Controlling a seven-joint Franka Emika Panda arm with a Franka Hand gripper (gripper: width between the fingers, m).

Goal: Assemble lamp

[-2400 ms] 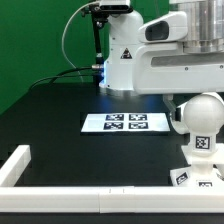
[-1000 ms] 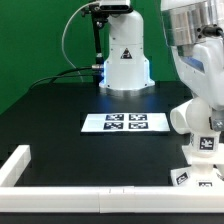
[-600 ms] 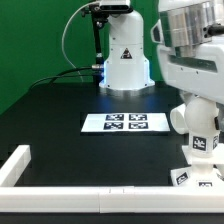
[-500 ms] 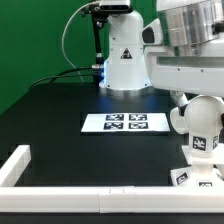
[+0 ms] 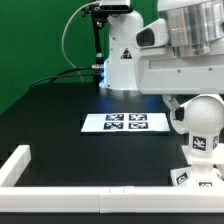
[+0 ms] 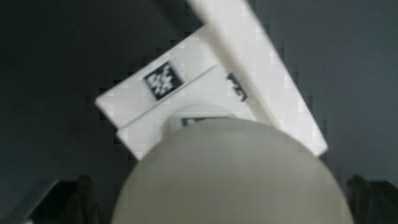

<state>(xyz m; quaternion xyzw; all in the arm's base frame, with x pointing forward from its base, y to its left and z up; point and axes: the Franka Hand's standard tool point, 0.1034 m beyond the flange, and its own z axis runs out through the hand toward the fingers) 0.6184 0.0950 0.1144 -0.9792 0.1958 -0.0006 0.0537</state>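
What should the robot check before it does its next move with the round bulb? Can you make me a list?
1. Bulb found: ok, it fills the wrist view right under the tool.
2. Tool gripping the bulb: not ok, the tool is open.
3. Bulb over the base: ok, it stands upright on it in the exterior view.
4. Bulb fully fastened in: cannot tell.
5. Shade found: ok, it shows partly behind the bulb in the exterior view.
6. Marker board out of the way: ok, it lies apart, toward the exterior view's left.
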